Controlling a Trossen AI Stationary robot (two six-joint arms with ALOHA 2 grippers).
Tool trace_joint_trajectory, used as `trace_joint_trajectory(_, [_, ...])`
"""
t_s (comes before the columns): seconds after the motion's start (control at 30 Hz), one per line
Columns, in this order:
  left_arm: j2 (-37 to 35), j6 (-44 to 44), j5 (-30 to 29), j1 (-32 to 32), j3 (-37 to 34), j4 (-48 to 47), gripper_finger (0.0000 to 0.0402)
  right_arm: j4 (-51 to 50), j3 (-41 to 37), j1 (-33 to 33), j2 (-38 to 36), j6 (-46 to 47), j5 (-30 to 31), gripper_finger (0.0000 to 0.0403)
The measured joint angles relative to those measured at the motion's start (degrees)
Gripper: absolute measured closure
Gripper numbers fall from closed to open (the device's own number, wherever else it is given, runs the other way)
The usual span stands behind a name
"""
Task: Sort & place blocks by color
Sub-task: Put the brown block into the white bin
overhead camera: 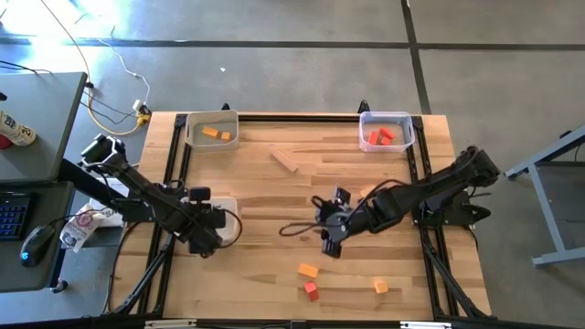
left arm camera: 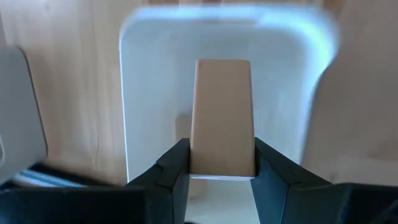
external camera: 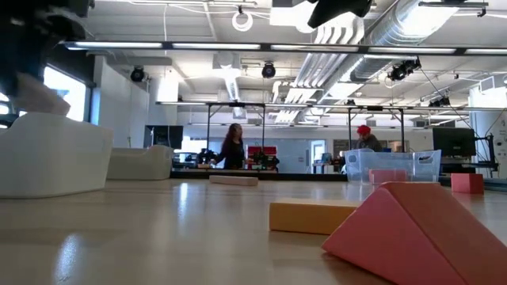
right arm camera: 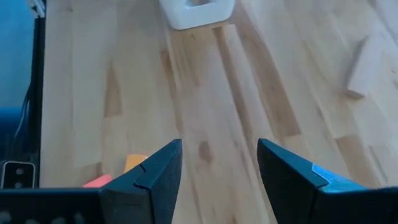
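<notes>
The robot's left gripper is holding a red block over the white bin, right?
Not quite. The left gripper does hold a block over the white bin, but the left wrist view shows the block is plain light wood, not red.

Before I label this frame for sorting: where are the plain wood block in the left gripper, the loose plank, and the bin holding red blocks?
plain wood block (left arm camera: 222,115): left wrist view, middle of its upper face.
plank (overhead camera: 284,162): high view, centre of its top.
red-block bin (overhead camera: 409,131): high view, right rim.
</notes>
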Motion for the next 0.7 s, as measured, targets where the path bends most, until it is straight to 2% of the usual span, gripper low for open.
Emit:
trace_joint_trajectory(0.37, [0.04, -2.62, 0.95, 0.09, -8.29, 0.74, 0.0292, 7.94, 0.01, 3.67, 8.0, -0.11, 0.98, 0.0208])
trace_joint_trajectory(0.7, [0.04, -5.66, 1.67, 0.14, -10.79, 1.42, 0.0277, 11.33, 0.01, 6.26, 14.49, -1.42, -2.03, 0.0208])
